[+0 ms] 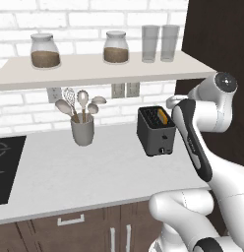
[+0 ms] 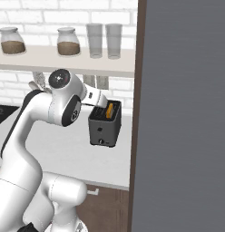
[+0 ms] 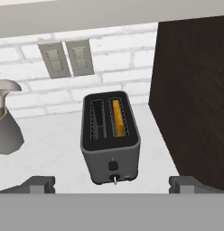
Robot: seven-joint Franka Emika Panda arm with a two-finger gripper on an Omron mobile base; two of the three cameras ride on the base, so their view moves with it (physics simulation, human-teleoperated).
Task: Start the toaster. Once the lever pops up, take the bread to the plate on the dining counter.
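Note:
The toaster (image 3: 110, 140) is a small dark grey box on the white worktop, close to a dark side panel. It also appears in the left base view (image 1: 156, 132) and the right base view (image 2: 104, 128). The bread (image 3: 117, 118) sits edge-up in the right-hand slot, orange-tan, and the other slot is empty. A small knob and lever (image 3: 114, 178) show low on the toaster's front face. My gripper (image 3: 112, 186) hangs above and in front of the toaster, open, with its fingertips (image 3: 41, 184) wide apart and nothing between them. The plate and the dining counter are out of view.
A grey utensil cup (image 1: 82, 129) with spoons and a whisk stands left of the toaster. A shelf (image 1: 94, 70) with jars and glasses runs overhead. A tall dark panel (image 3: 190, 90) closes the right side. A black cooktop (image 1: 6, 167) lies far left.

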